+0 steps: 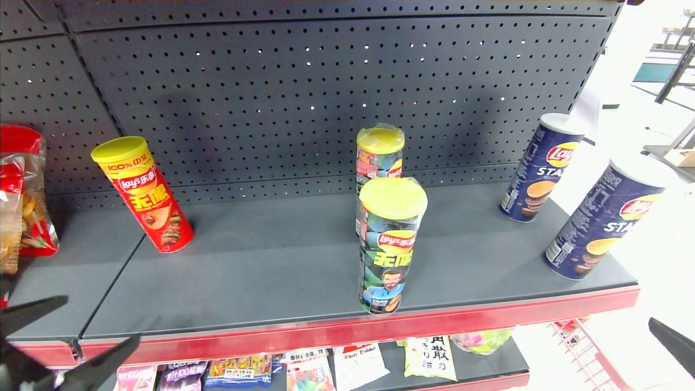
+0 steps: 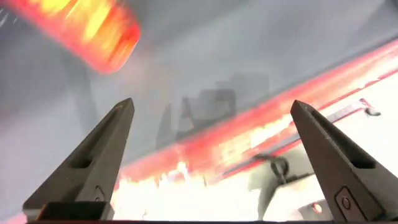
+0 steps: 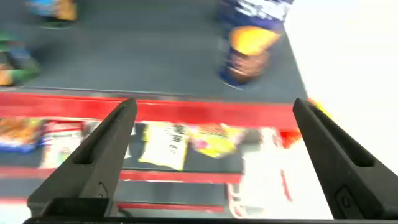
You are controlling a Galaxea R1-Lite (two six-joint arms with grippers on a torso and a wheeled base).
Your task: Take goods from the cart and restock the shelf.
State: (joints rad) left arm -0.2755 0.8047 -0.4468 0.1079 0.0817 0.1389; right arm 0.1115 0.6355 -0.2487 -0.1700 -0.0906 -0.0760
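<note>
On the dark grey shelf (image 1: 271, 271) a red chip can (image 1: 144, 195) stands tilted at the left. Two yellow-lidded green cans stand mid-shelf, one (image 1: 391, 244) at the front edge and one (image 1: 379, 155) behind it. Two dark blue cans stand at the right, one (image 1: 540, 168) farther back and one (image 1: 602, 217) near the front corner. My left gripper (image 1: 100, 320) hangs open and empty above the shelf's front left edge; in the left wrist view (image 2: 211, 106) the red can (image 2: 93, 28) lies ahead. My right gripper (image 3: 214, 102) is open and empty before the shelf's red lip (image 3: 205, 112), under a blue can (image 3: 252, 53).
A bag of snacks (image 1: 21, 195) stands at the shelf's far left. The lower shelf holds several snack packets (image 1: 358, 364). A red wire frame (image 1: 586, 353) shows at the lower right. The pegboard back wall (image 1: 326, 81) closes the shelf behind.
</note>
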